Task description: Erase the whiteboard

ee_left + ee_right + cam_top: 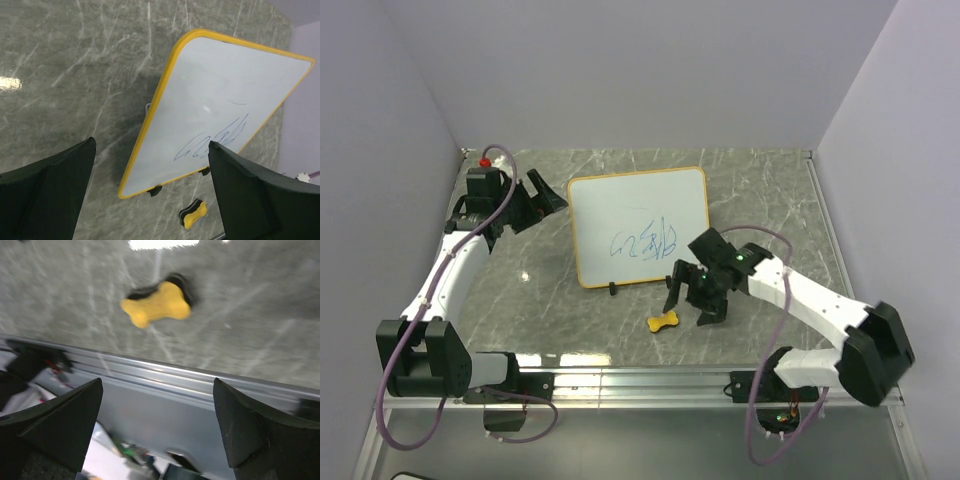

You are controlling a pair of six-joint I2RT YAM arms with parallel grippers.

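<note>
The whiteboard [638,225], white with a yellow-orange frame and blue scribbles in its lower right, stands on two black clip feet mid-table. It also shows in the left wrist view [215,100]. The yellow bone-shaped eraser [664,321] lies flat in front of the board; it also shows in the left wrist view [193,214] and the right wrist view [156,304]. My right gripper [692,302] is open and empty, hovering just above and right of the eraser. My left gripper [546,200] is open and empty, just left of the board's left edge.
The table is grey marble [770,190] with white walls at the back and sides. A metal rail [650,380] runs along the near edge. A red knob [485,161] sits at the back left corner.
</note>
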